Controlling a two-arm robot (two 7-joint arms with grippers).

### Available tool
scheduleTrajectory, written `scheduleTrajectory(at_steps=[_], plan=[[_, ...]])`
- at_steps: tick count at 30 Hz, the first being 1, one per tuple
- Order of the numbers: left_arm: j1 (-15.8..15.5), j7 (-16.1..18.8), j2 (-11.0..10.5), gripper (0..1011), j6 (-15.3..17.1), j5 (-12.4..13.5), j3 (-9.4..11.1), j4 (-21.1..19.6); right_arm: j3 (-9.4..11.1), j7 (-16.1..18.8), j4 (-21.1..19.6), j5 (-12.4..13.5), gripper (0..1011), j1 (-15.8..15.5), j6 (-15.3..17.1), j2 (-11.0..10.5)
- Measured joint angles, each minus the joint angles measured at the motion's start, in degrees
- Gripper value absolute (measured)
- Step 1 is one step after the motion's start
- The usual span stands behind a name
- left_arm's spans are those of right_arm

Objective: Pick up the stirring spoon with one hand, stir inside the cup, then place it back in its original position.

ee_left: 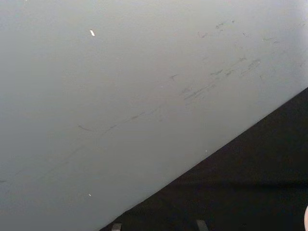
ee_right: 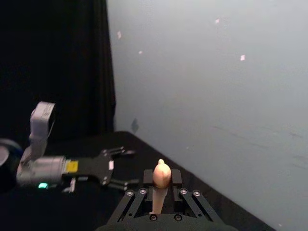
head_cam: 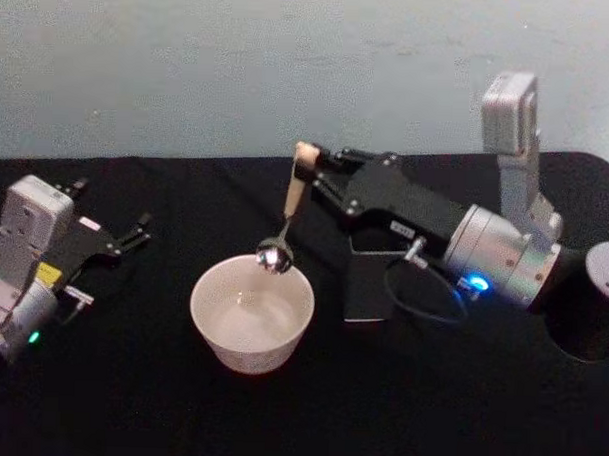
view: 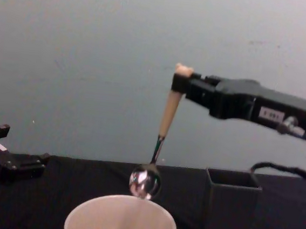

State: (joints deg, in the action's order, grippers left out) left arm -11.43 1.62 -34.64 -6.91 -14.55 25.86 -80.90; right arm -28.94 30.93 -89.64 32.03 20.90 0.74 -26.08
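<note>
The stirring spoon (head_cam: 288, 209) hangs upright from my right gripper (head_cam: 309, 166), which is shut on the top of its cream handle (view: 170, 109). Its shiny bowl (view: 145, 182) hovers just above the far rim of the cream-white cup (head_cam: 251, 313), not touching it. In the chest view the cup (view: 121, 223) sits at the bottom centre. The dark square holder (view: 229, 208) stands right of the cup, under my right arm. The right wrist view shows the handle top (ee_right: 161, 175) between the fingers. My left gripper (head_cam: 139, 230) is held open above the table at the left.
A black cloth covers the table (head_cam: 128, 402). A black joint of my right arm with a grey top (head_cam: 597, 308) shows at the right edge. A cable (head_cam: 422, 297) loops below my right wrist near the holder. A pale wall rises behind the table.
</note>
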Motion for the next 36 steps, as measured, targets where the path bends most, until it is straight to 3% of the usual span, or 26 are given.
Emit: scheduleTrajectory(at_steps=[12, 26, 36], plan=[[0.0, 0.0, 0.0, 1001, 0.0, 0.0, 0.0, 0.0, -3.1, 1.9, 1.9, -5.3, 218, -0.5, -1.9, -0.1], [0.0, 0.0, 0.0, 1001, 0.0, 0.0, 0.0, 0.0, -5.5, 4.4, 2.5, -7.7, 218, -1.0, -1.9, 0.2], [0.0, 0.0, 0.0, 1001, 0.0, 0.0, 0.0, 0.0, -7.3, 4.1, 4.2, -9.9, 218, -0.2, -1.7, 2.5]])
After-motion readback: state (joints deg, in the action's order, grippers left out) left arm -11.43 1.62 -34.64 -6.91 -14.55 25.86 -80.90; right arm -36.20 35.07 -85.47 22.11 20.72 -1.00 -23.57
